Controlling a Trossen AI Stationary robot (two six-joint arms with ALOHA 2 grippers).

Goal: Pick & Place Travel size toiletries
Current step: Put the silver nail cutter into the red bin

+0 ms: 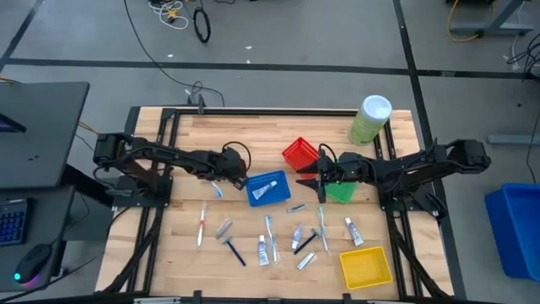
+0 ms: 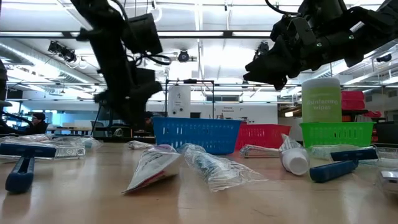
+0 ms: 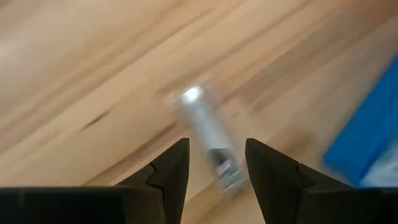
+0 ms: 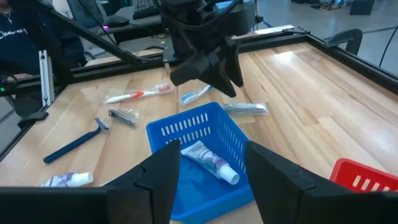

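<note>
a: left arm pose?

b: reaches in from the table's left edge, stretched toward the middle. left gripper (image 1: 221, 184) points down just left of the blue basket (image 1: 268, 187), low over the wood.

a: fingers?

b: spread apart, nothing gripped. left wrist view shows a small silver wrapped item (image 3: 208, 134) lying on the table (image 1: 169, 245) in the gap between the two fingers (image 3: 171, 168) — looks untouched, though it's blurred.

a: right arm?

b: comes in from the right edge, elbow out, wrist near the centre. right gripper (image 1: 318, 181) sits between the red basket (image 1: 299, 154) and the green basket (image 1: 341, 192), raised off the table in the low view.

a: holding anything?

b: no — fingers parted and empty in the right wrist view, aimed across at the blue basket.

a: where are the toiletries?

b: one white tube (image 4: 210, 160) lies inside the blue basket. the rest are loose on the wood: red toothbrush (image 1: 202, 225) at the left, a blue razor (image 1: 235, 251) near it, a pale blue toothbrush (image 1: 270, 226), and a few tubes (image 1: 262, 250) across the front middle. one more tube (image 1: 353, 230) lies just above the yellow basket (image 1: 366, 267).

a: other stuff?

b: pale-green wipes canister (image 1: 369, 120) with a white lid at the back right corner.
</note>
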